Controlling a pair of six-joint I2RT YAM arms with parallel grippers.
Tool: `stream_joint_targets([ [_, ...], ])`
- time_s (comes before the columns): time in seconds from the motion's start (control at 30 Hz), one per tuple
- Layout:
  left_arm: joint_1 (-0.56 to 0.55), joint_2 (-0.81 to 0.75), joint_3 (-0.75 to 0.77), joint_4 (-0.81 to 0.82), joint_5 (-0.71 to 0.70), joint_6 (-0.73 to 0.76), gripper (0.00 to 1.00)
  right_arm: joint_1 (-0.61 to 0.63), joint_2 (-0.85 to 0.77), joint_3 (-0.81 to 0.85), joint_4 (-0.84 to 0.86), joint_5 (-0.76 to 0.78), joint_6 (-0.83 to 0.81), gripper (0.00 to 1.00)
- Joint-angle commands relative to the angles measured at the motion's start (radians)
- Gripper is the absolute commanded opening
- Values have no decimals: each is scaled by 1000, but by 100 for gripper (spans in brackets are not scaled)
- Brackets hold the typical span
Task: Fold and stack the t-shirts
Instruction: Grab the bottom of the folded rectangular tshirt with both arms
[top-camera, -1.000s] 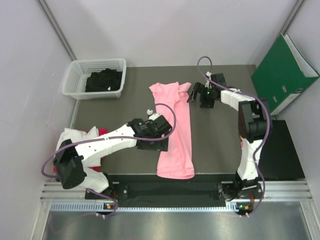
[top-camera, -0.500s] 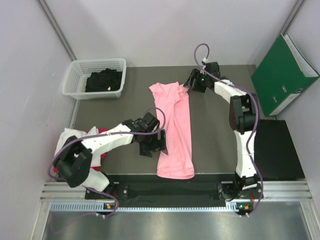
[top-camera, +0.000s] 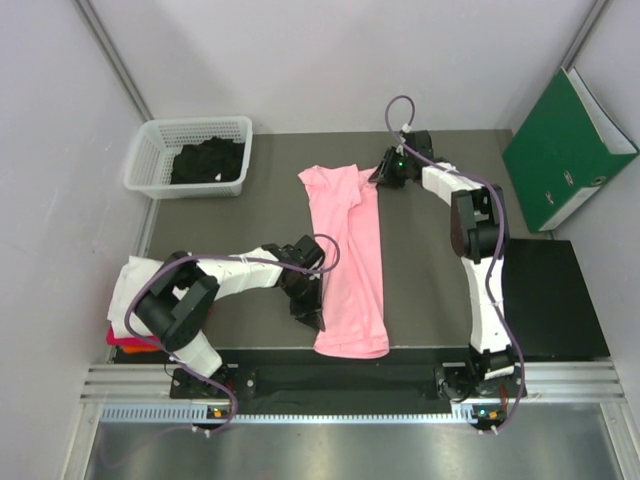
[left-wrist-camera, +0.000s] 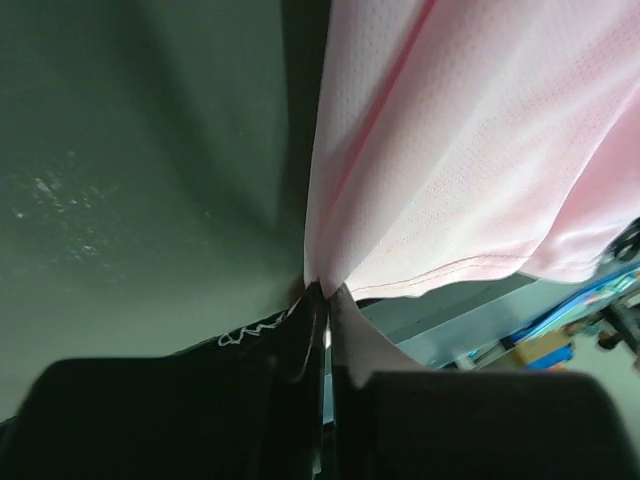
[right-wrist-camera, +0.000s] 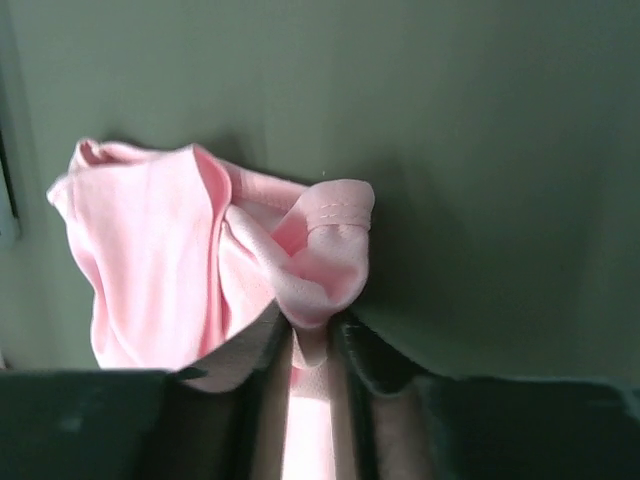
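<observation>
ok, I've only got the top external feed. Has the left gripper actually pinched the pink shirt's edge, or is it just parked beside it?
Observer: Pinched. The left wrist view shows the left gripper closed on the side edge of the light pink cotton t-shirt, close to its stitched hem.
Operator: And the right one?
Observer: In the right wrist view, the right gripper has a bunched fold of that shirt between its fingers. The stitched sleeve edge sits just beyond the tips, crumpled on the dark grey table.
</observation>
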Motion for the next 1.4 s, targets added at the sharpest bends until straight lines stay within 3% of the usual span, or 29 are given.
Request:
stream_joint_targets([
  [0.0, 2, 21, -16, -33, 35, 15, 0, 17, 25, 63, 24, 11, 8, 12],
  [0.07, 2, 17, -15, -80, 8, 24, 0, 13, 26, 79, 24, 25, 5, 3],
  [0.17, 5, -1, -3, -149, -46, 38, 0, 1, 40, 125, -2, 45, 1, 1],
  [0.37, 7, -15, -1, -211, -89, 55, 0, -41, 74, 211, -48, 63, -6, 1],
  [0.83, 57, -2, 65, -333, -213, 67, 0, -82, 121, 244, -111, 63, -50, 2],
  [0.87, 63, 2, 65, -324, -206, 67, 0, -82, 123, 244, -112, 60, -52, 6],
  [0.93, 65, 17, 71, -317, -183, 73, 0, -82, 111, 236, -121, 45, -68, 25],
  [0.97, 65, 21, 74, -311, -179, 75, 0, -82, 96, 224, -124, 38, -78, 41],
  [1.0, 65, 26, 79, -309, -179, 78, 0, -81, 73, 201, -124, 32, -87, 47],
  [1.07, 65, 34, 91, -304, -176, 79, 0, -81, -42, 59, -88, 32, -98, 67],
  [1.17, 65, 48, 102, -286, -164, 82, 0, -81, -231, -179, -48, 26, -107, 84],
  [1.27, 65, 69, 114, -268, -147, 90, 0, -81, -377, -405, -75, -30, -93, 88],
  [1.37, 65, 90, 125, -255, -144, 98, 0, -70, -489, -633, -106, -132, -76, 84],
])
